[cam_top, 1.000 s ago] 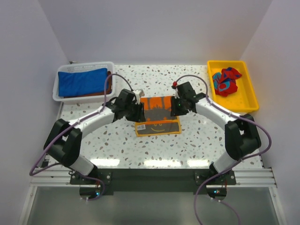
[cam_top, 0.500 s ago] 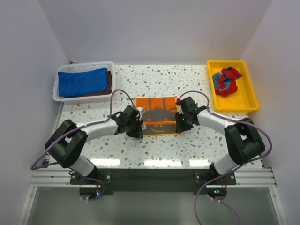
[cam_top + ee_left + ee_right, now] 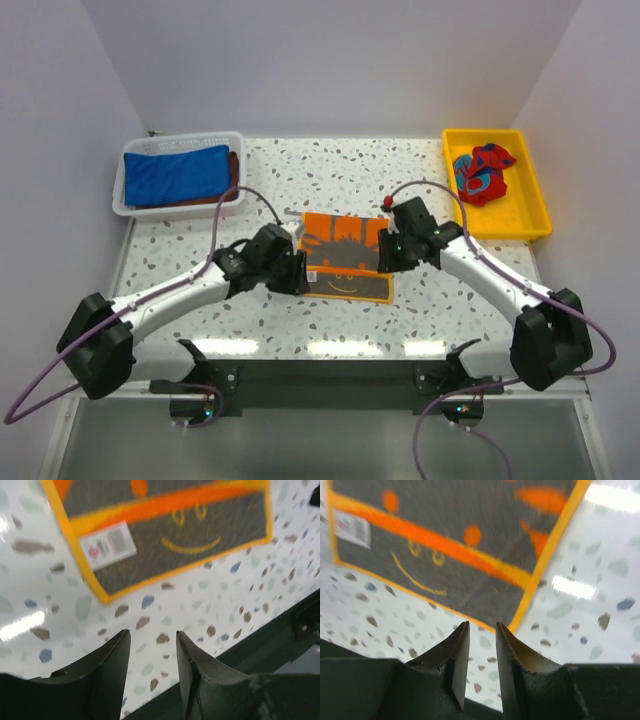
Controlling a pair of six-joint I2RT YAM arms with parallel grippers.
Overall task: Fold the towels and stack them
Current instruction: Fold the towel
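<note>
The orange towel (image 3: pixel 345 258) lies flat on the speckled table (image 3: pixel 330 328), label upward. The left gripper (image 3: pixel 296 272) stands at its left near corner, jaws apart and empty. The right gripper (image 3: pixel 384 256) stands at its right edge, jaws narrowly parted with nothing between them (the towel corner lies just beyond the fingertips). Plain white walls enclose the table.

Well left of the orange towel, a white basket (image 3: pixel 180 208) holds a blue towel (image 3: pixel 178 173) over a mostly covered rust-brown towel (image 3: pixel 233 175). Well right, a yellow tray (image 3: pixel 520 222) holds a crumpled red towel (image 3: pixel 483 172).

Both wrist views cut off the orange towel; the left one is blurred.
</note>
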